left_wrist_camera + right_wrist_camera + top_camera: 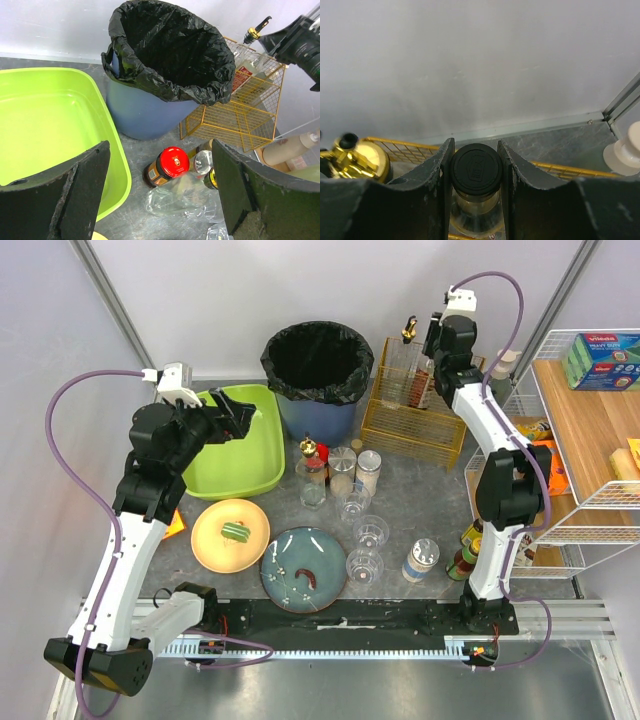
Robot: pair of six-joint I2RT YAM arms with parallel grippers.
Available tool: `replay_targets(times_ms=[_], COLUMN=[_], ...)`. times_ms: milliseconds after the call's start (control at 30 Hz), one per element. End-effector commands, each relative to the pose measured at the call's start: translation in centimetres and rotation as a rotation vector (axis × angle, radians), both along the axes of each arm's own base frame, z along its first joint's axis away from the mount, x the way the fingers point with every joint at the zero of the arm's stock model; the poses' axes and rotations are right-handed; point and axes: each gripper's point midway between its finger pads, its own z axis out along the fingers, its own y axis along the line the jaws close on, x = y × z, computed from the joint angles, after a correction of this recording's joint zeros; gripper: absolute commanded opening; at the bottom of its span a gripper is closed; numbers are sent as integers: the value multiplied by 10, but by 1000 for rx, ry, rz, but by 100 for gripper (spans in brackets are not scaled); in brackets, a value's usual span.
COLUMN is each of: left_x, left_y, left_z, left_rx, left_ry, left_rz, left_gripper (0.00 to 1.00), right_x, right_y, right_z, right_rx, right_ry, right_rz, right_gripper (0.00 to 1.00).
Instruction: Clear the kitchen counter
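Both arms are made of long white tubes joined by chunky round black parts. The left arm [118, 540] and the right arm [497, 455] each have a thin purple cable [47, 440] looping out at the side and a small white box [176, 380] by the wrist. The left gripper [160, 150] has two flat black fingers [82, 187] with rough, grey, worn edges. The right gripper [475, 145] has the same black fingers [432, 195]. Both arms are bolted to a long black bar [330, 618] at the near edge of the counter [435, 500].

- A lab cell set up as a kitchen: plain white walls [300, 280] in a metal frame [108, 288].
- On the grey surface [440, 505] stand plates [230, 535], glasses [370, 532], jars [368, 472] and a lined bin [318, 365].
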Motion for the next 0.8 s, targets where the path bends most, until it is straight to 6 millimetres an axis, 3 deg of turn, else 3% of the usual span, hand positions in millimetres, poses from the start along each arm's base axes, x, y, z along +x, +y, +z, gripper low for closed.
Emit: replay_targets(times_ms=[0, 200, 333, 467, 567, 767], left_x=[1, 0, -1, -1, -2, -6], left_y=[1, 2, 3, 2, 2, 5], left_z=[14, 14, 15, 15, 17, 24], left_rx=[21, 29, 29, 31, 31, 20], left_ry=[-52, -56, -56, -54, -59, -70], left_rz=[-4, 2, 2, 0, -3, 10], left_gripper=[88, 89, 89, 89, 89, 89], right_x=[-9, -6, -8, -15, -21, -51], right_y=[2, 5, 3, 0, -5, -2], right_z=[82, 64, 58, 73, 85, 135], right_rx=[64, 66, 85, 99, 106, 107], right_ry=[-268, -242, -218, -230, -239, -318], right_rz=[19, 27, 11, -9, -33, 7], right_gripper=[0, 0, 18, 52, 62, 79])
